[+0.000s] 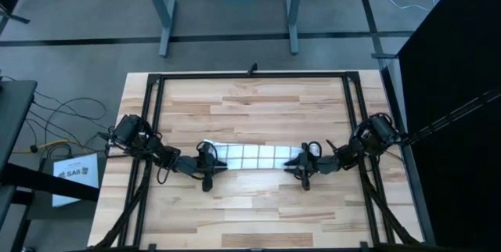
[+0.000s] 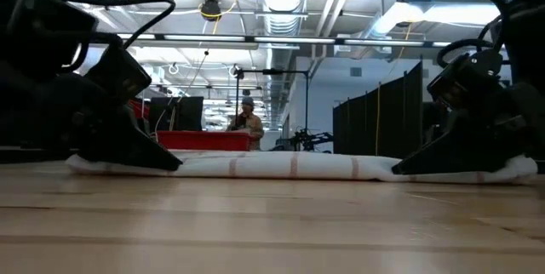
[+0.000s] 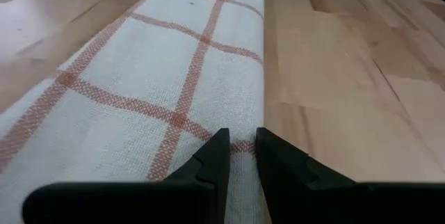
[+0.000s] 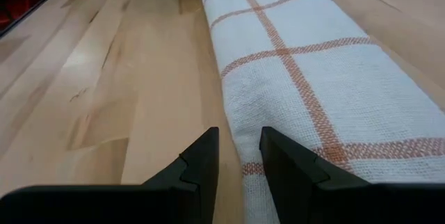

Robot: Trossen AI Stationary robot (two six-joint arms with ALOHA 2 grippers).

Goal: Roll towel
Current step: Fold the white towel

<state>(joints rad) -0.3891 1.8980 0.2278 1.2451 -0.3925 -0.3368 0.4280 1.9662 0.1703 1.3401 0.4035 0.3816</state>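
Observation:
The towel (image 1: 254,156) is white with a thin orange-red grid. It lies as a narrow band across the middle of the table, its near long edge rounded like a fold or roll. In the low view it is a low white strip (image 2: 289,167). My left gripper (image 1: 208,166) is at its left end, fingers low and pointing along it (image 3: 241,144). My right gripper (image 1: 304,166) is at its right end, the same way (image 4: 238,140). Each gripper's fingers stand narrowly apart, with cloth between them. My left gripper has the towel's near long edge (image 3: 243,137) between its two fingers, at the left end. The fingers slant down from the table's left and lie along the towel, which rests flat on the table. My right gripper has the towel's near long edge (image 4: 240,130) between its two fingers, at the right end. One finger (image 4: 201,158) is over bare wood and the other (image 4: 285,158) over cloth. The fingers slant down from the table's right, along the towel, which rests on the table.
Bare wooden table (image 1: 250,111) lies on the far and near sides of the towel. A black frame (image 1: 250,75) runs around the table. A person (image 2: 247,121) stands far off in the room behind.

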